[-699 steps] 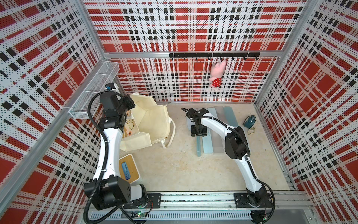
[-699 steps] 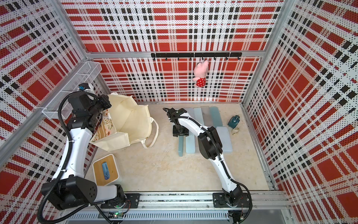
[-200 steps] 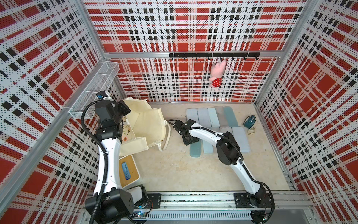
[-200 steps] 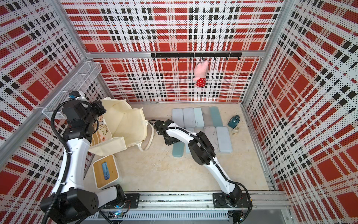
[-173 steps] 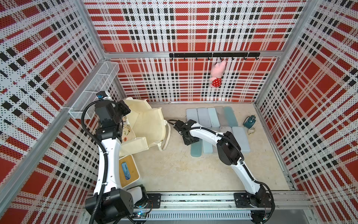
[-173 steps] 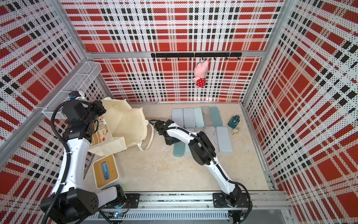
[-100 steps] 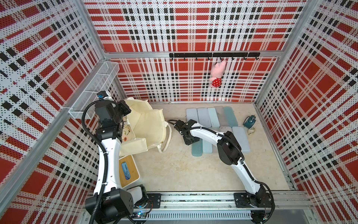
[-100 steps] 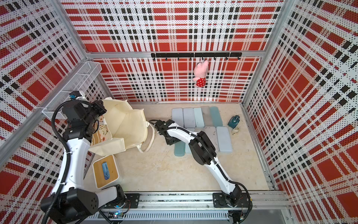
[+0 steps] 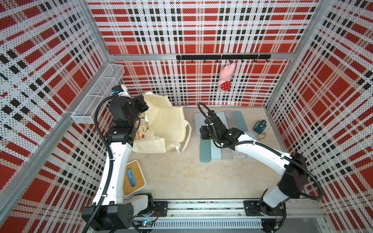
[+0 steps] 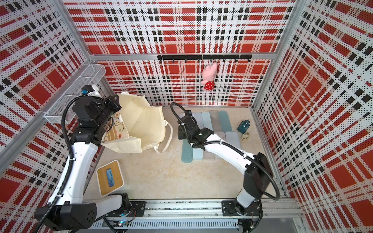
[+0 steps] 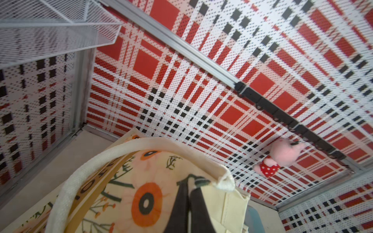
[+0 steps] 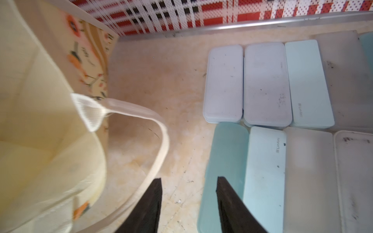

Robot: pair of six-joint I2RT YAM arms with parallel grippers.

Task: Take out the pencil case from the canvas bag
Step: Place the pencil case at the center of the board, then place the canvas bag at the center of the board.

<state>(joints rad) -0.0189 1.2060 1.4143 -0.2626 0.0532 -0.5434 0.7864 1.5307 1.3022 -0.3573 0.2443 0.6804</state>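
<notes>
**Left gripper clamped on the bag rim, right gripper apart by the cases**

In both top views we see the canvas bag (image 9: 167, 123) at the back-left corner of the bench (image 9: 181, 177), its mouth open to the camera. The left gripper (image 9: 143, 109) sits at the rim nearest the left wall. The right gripper (image 10: 181, 134) hangs just beside the bag, at the left end of the pencil cases (image 9: 239, 120), which lie in rows toward the back-right.

In the left wrist view we find the fingers (image 11: 198, 203) pressed together on the bag's cream top edge, beside the flower print.

In the right wrist view the jaws stand apart, holding nothing. They are above bare bench, between the bag's handle (image 12: 163, 141) and a teal case (image 12: 226, 153). We can see into the bag.
</notes>
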